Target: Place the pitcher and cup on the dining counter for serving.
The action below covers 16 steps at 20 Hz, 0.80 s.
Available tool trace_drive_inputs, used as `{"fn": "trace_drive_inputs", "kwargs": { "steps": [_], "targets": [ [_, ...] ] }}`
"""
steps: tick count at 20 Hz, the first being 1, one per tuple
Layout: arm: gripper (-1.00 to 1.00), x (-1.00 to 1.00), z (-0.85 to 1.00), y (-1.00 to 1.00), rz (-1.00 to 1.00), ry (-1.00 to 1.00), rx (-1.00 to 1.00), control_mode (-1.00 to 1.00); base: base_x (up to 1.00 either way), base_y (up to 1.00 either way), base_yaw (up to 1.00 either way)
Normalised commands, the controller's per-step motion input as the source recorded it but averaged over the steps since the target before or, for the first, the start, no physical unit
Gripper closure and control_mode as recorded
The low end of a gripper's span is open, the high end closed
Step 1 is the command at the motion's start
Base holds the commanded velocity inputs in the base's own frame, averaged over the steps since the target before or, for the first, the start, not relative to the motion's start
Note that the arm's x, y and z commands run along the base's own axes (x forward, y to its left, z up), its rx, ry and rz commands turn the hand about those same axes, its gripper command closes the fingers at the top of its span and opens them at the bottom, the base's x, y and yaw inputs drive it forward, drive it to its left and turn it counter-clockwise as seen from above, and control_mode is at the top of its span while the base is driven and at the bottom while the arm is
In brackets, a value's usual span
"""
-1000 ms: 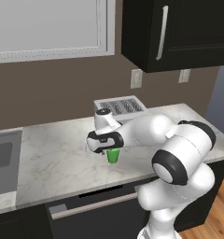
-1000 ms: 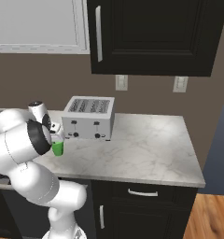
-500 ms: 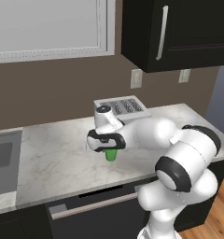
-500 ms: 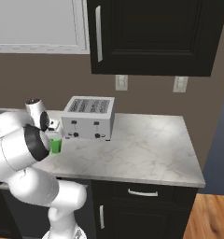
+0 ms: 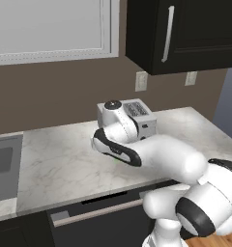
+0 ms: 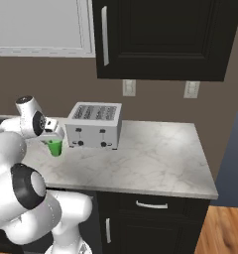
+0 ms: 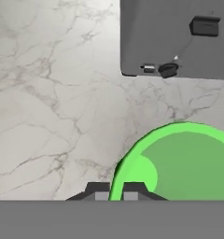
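While upright beside the toaster, the cup opens upward.

Soft, even rendered light is falling over the scene, with no glare and no hard highlights. The marble worktop is reading pale and bright, while the black cabinets above are staying flat and dark with little detail. The toaster, just beyond the gripper, is casting only a faint shadow onto the stone. In the hand view the cup is showing a light green band along its rim beside the fingertips. Both base views are looking slightly soft and low in resolution; edges are showing no bending.
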Motion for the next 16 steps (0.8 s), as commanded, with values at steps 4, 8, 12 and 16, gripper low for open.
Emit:
{"fn": "trace_drive_inputs", "kwargs": {
  "steps": [4, 8, 12, 16],
  "targets": [
    [1.0, -0.41, 0.56, -0.12, 0.06, -0.13, 0.0, -1.0, 0.0, 0.0, 0.0],
    [1.0, -0.43, 0.58, -0.21, 0.09, -0.11, 0.0, -1.0, 0.0, 0.0, 0.0],
    [1.0, -0.44, 0.52, -0.23, 0.1, -0.1, 0.0, -1.0, 0.0, 0.0, 0.0],
    [1.0, -0.56, 0.54, -0.19, 0.15, -0.12, 0.0, -1.0, 0.0, 0.0, 0.0]
  ]
}}
